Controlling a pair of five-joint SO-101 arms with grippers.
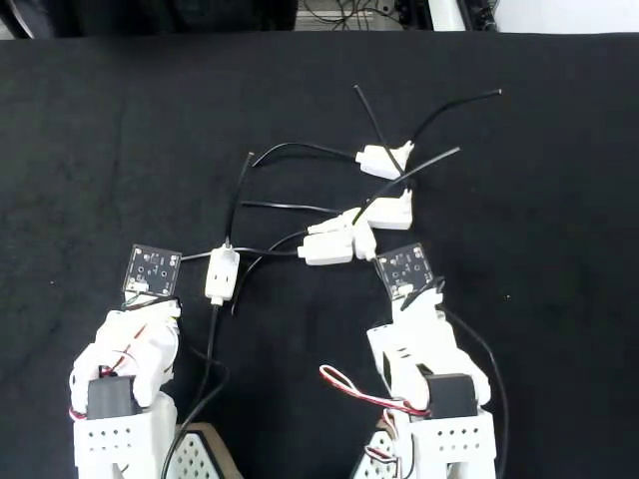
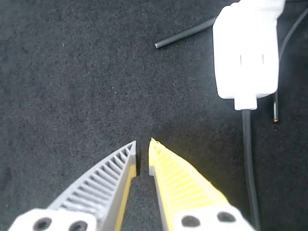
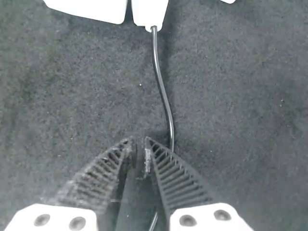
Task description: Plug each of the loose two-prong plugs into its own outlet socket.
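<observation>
Now my left gripper [image 2: 142, 144] is hovering all but closed, gripping nothing, just short of a white socket [image 2: 246, 57]; my right gripper [image 3: 137, 142] is doing likewise, empty, beside a cord [image 3: 163, 96]; the plugs [image 1: 339, 239] are lying clustered on the tabletop [image 1: 100, 120] near my right gripper.

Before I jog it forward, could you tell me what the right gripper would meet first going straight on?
Probably the thin black cord, which lies along that line from just beside the right gripper; then the white connector body it joins. The gripper's height above the mat is unclear.
</observation>
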